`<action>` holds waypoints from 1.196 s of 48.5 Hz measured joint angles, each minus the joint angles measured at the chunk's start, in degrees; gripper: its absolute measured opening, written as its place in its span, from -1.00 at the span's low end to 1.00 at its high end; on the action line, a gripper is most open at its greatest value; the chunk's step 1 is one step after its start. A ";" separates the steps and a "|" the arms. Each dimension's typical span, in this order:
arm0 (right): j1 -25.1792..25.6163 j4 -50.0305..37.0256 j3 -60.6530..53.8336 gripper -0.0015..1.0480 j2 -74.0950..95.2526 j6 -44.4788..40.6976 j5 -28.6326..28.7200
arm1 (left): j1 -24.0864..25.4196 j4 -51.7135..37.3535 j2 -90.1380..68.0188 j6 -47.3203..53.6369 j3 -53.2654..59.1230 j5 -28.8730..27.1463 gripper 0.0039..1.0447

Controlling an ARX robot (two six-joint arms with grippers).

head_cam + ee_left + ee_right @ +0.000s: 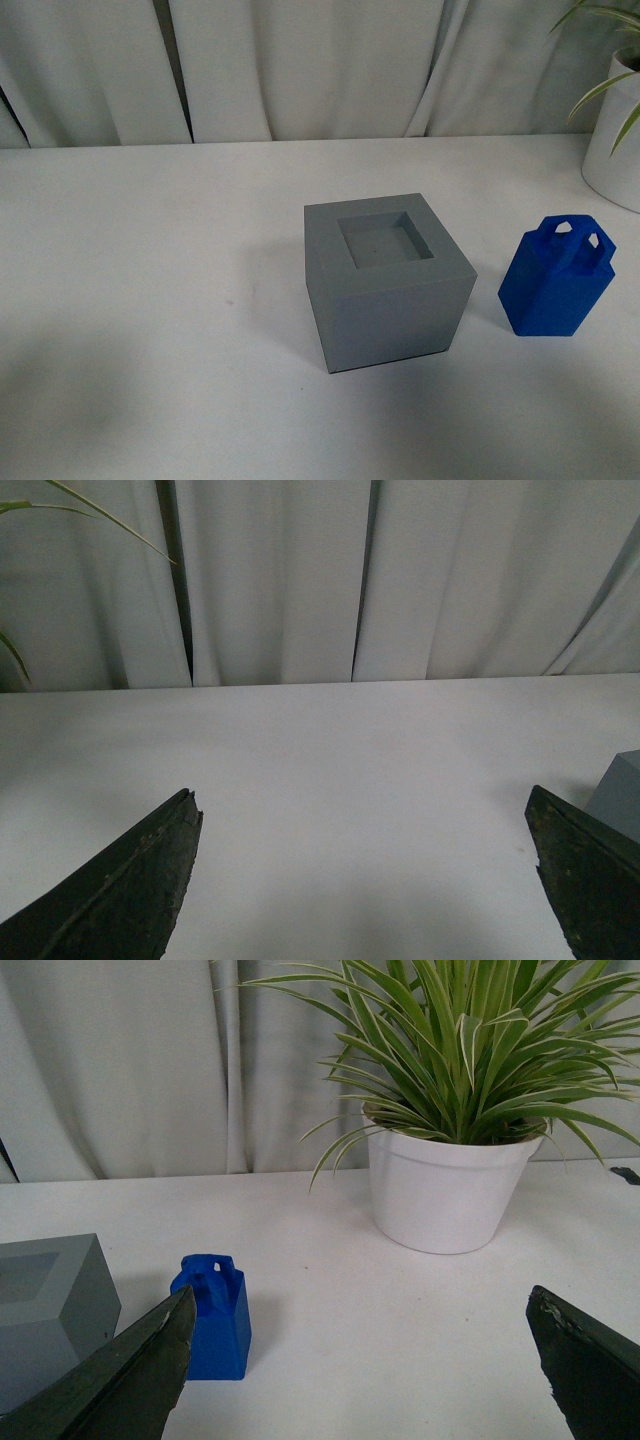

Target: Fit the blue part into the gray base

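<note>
The gray base (388, 280) stands on the white table, its square recess facing up and empty. The blue part (557, 277) stands upright on the table to its right, apart from it, handle loops on top. Neither arm shows in the front view. In the right wrist view the blue part (214, 1317) stands ahead, beside one finger, with the gray base (50, 1310) at the frame's edge; my right gripper (360, 1305) is open and empty. My left gripper (365, 805) is open and empty over bare table; only a corner of the gray base (620, 795) shows there.
A white pot with a striped plant (450, 1190) stands on the table behind the blue part; its pot also shows at the far right in the front view (615, 150). Gray curtains (300, 65) hang behind the table's far edge.
</note>
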State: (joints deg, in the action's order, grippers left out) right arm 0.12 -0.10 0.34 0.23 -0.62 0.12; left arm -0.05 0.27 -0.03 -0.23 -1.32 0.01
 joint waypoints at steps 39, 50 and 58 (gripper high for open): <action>0.00 0.00 0.00 0.86 0.00 0.02 0.00 | 0.00 0.00 0.00 0.02 0.00 0.00 0.89; 0.00 0.00 0.00 0.86 0.00 0.00 0.00 | 0.00 0.00 0.00 0.02 0.00 0.00 0.89; 1.27 6.99 2.64 0.86 4.22 -0.44 3.10 | 0.00 0.00 0.00 0.02 0.00 0.00 0.89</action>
State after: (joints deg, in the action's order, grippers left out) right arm 1.39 6.90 2.98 4.45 -1.06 3.22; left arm -0.05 0.27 -0.03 -0.21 -1.32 0.01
